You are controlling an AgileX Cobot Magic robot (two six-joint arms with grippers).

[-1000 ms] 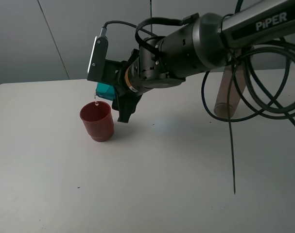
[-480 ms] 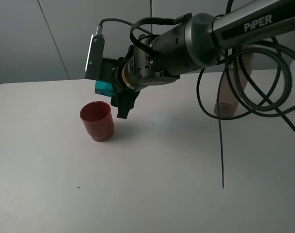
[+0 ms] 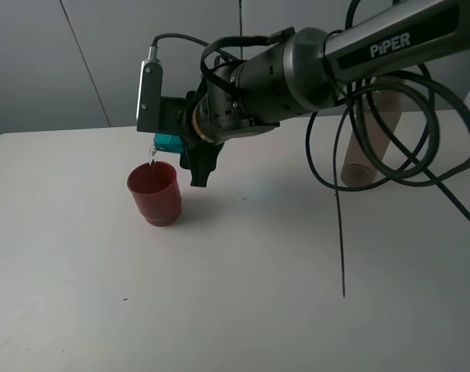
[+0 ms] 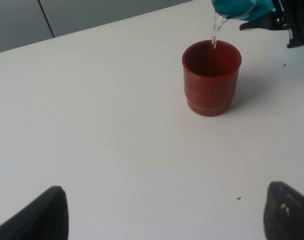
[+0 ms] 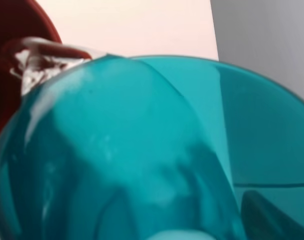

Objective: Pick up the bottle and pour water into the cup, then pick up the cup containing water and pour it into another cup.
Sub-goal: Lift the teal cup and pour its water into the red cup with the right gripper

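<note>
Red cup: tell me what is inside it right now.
A thin stream of water falls into the red cup from the tilted teal cup above its rim. Its dark inner wall shows; the bottom and water level are hidden from view.

The teal cup (image 3: 166,142) is translucent, the dark red cup (image 3: 154,194) opaque, the table (image 3: 242,310) plain white, the bottle (image 3: 355,167) smoky grey-brown.

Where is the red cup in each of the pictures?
Exterior high: the red cup stands upright on the white table, left of middle, just below the tilted teal cup.
Left wrist: it stands whole on the table, right under the teal cup's lip.
Right wrist: only a slice of its red rim shows past the teal cup, which fills the picture.
Shared landmark: the thin stream of water falling from the teal cup into it.
</note>
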